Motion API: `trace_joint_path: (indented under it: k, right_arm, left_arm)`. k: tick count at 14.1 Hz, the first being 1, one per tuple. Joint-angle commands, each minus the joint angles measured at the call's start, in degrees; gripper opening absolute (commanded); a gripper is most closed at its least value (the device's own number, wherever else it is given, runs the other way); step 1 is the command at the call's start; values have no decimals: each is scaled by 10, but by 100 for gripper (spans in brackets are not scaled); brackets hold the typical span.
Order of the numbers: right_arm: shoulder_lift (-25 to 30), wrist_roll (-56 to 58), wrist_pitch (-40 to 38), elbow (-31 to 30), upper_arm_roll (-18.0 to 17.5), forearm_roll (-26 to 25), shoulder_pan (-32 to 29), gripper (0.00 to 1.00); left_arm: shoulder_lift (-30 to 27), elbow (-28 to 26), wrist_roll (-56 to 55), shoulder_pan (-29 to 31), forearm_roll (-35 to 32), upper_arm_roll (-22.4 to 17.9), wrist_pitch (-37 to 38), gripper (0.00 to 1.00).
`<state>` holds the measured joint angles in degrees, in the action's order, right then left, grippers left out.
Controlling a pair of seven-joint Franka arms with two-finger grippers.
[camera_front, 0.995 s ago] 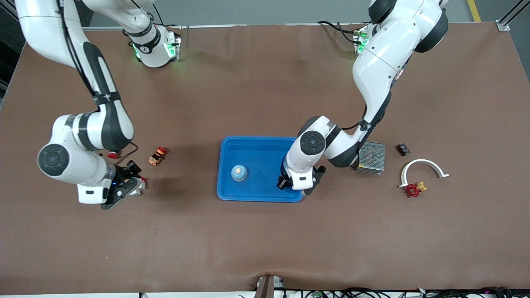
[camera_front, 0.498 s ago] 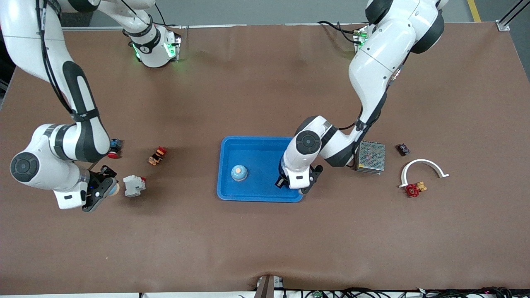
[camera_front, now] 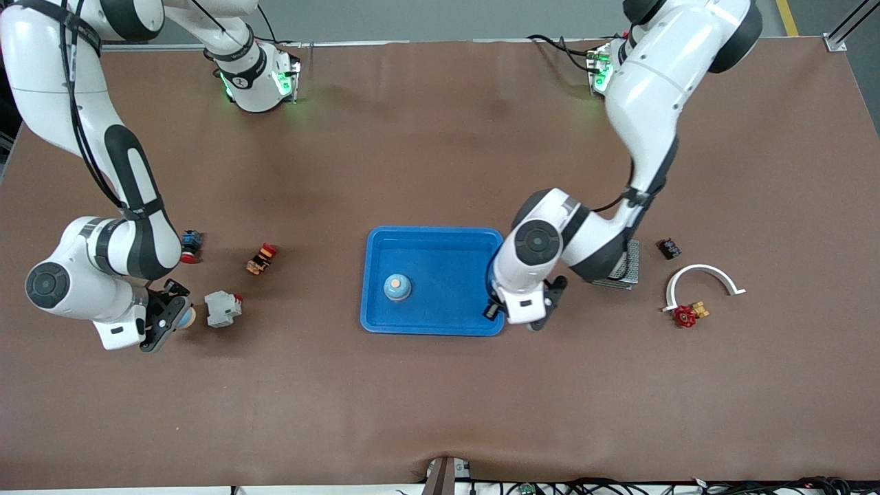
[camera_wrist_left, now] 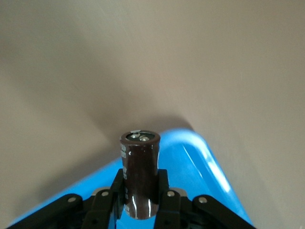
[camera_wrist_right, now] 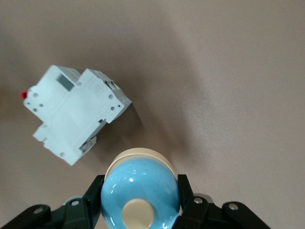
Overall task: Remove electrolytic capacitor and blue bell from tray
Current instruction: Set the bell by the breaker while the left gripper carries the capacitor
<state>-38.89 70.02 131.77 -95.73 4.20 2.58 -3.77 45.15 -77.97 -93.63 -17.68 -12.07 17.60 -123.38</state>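
From the front camera, the blue tray (camera_front: 385, 240) sits mid-table with a small blue bell (camera_front: 397, 287) already inside it. The left gripper (camera_front: 512, 316) hangs right over the tray's corner at the left arm's end, on the edge nearest the camera; what it's carrying is hidden under the wrist here. Over toward the right arm's end, the right gripper (camera_front: 165, 320) is down low next to a white breaker (camera_front: 223, 309), and you can just catch a bit of a second bell (camera_front: 188, 317) peeking out between its fingers. A little farther from the camera there's an orange and red switch (camera_front: 261, 258) and a red button (camera_front: 189, 245). Near the left arm you've got a metal mesh box (camera_front: 629, 265), a white curved bracket (camera_front: 702, 276), a red knob (camera_front: 684, 315) and a small black part (camera_front: 669, 247).

Left wrist view clears things up: the left gripper (camera_wrist_left: 141, 202) is pinching a dark brown capacitor (camera_wrist_left: 139, 171) upright, fingers pressed on both sides of its lower half, shiny terminals up top. The tray (camera_wrist_left: 205, 164) corner shows just below it, brown table past that.

Right wrist view: the right gripper (camera_wrist_right: 139, 195) is clamped on the blue bell (camera_wrist_right: 139, 188) with its cream button and rim, fingers snug on either side. The breaker (camera_wrist_right: 76, 112) lies just beside it on the table, not touching.
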Motion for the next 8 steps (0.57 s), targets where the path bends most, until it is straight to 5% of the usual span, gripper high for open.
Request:
trace_joint_path:
  k: [1, 8]
  right_arm:
    - [-9, 39, 17, 3, -11, 22, -15, 49]
    - [-29, 71, 33, 0, -11, 44, -22, 51]
  left_arm:
    - [-56, -30, 56, 41, 6, 6, 83, 0]
    - [-159, -149, 331, 194, 2, 5, 158, 0]
